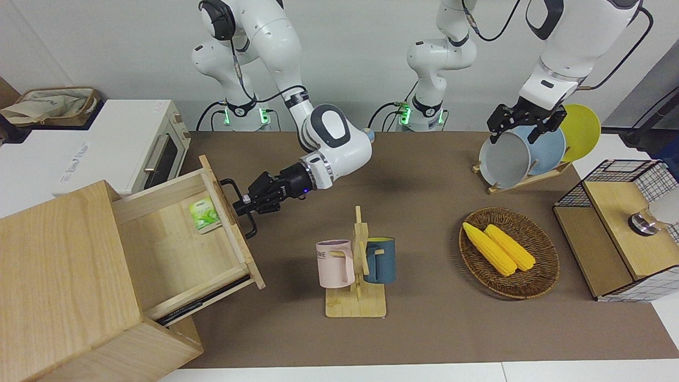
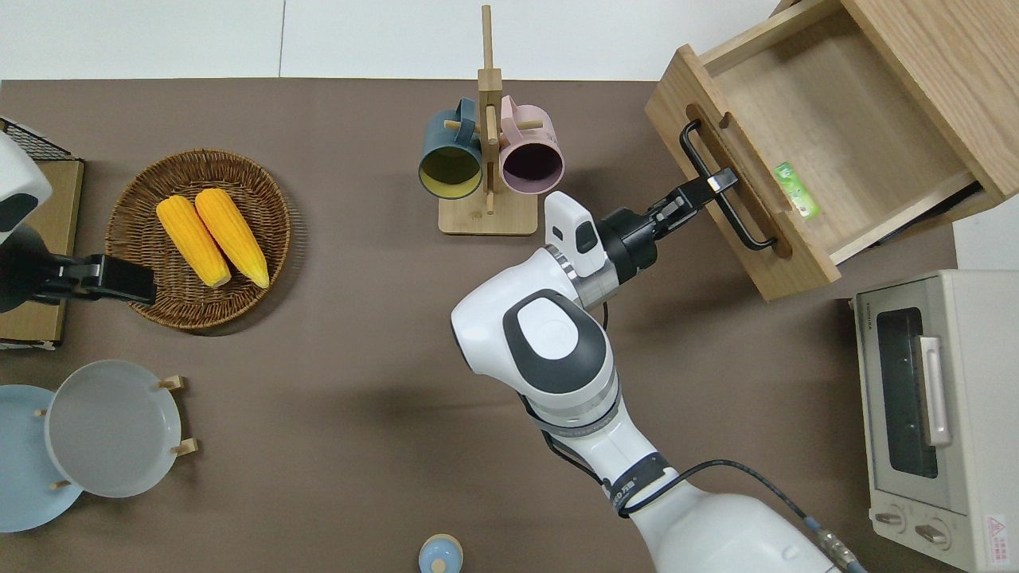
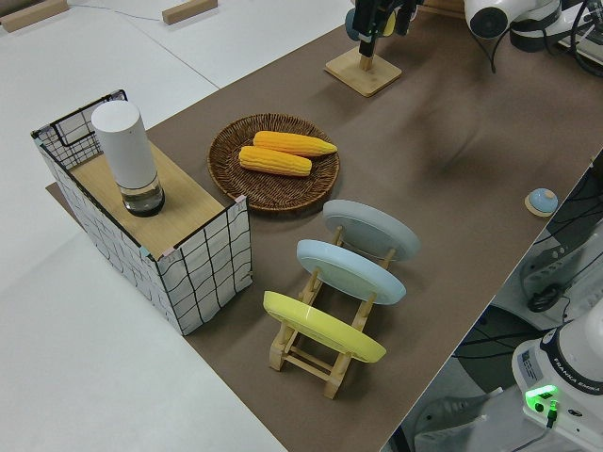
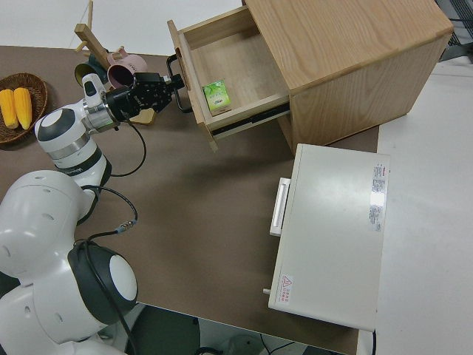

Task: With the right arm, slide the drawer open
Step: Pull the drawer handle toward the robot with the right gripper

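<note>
One green packet [image 1: 205, 214] (label unreadable) in open drawer [image 1: 175, 249]; right pincer [image 1: 244, 203] clamped on handle [image 1: 236, 208].

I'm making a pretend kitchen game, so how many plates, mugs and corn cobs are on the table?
Plates: 3 (grey, blue, yellow)
Mugs: 2 (pink, dark blue)
Corn cobs: 2
Total: 7
</note>
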Controlling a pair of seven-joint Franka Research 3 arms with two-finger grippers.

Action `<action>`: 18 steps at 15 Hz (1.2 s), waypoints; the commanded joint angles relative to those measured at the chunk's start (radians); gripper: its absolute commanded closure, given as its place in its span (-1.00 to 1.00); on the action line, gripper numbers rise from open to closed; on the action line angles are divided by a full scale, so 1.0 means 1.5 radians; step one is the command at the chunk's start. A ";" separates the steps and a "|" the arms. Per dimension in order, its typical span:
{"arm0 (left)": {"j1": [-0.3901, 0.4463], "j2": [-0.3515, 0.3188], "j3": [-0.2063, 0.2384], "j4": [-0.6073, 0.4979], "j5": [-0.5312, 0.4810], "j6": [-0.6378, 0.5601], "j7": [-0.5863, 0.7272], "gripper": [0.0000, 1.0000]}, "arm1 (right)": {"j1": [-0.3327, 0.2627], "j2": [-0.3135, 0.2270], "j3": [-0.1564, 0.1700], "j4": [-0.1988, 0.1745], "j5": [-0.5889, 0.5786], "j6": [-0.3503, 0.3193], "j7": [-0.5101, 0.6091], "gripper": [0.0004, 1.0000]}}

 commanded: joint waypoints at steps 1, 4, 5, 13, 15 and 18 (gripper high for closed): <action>0.003 0.008 -0.004 0.017 0.011 -0.013 0.006 -0.99 | 0.033 0.016 -0.001 0.034 -0.012 0.004 -0.023 1.00; 0.003 0.008 -0.004 0.016 0.011 -0.013 0.006 -0.99 | 0.053 0.025 -0.001 0.044 -0.010 -0.017 -0.023 1.00; 0.003 0.008 -0.004 0.016 0.011 -0.013 0.006 -0.99 | 0.064 0.034 -0.001 0.050 -0.010 -0.035 -0.023 1.00; 0.003 0.008 -0.004 0.017 0.011 -0.013 0.006 -0.99 | 0.081 0.041 0.000 0.058 -0.009 -0.046 -0.022 0.94; 0.003 0.008 -0.004 0.016 0.011 -0.013 0.006 -0.99 | 0.080 0.041 -0.001 0.058 -0.009 -0.046 -0.017 -0.39; 0.003 0.009 -0.004 0.017 0.011 -0.013 0.006 -0.99 | 0.079 0.040 -0.001 0.066 0.014 -0.047 -0.003 -0.96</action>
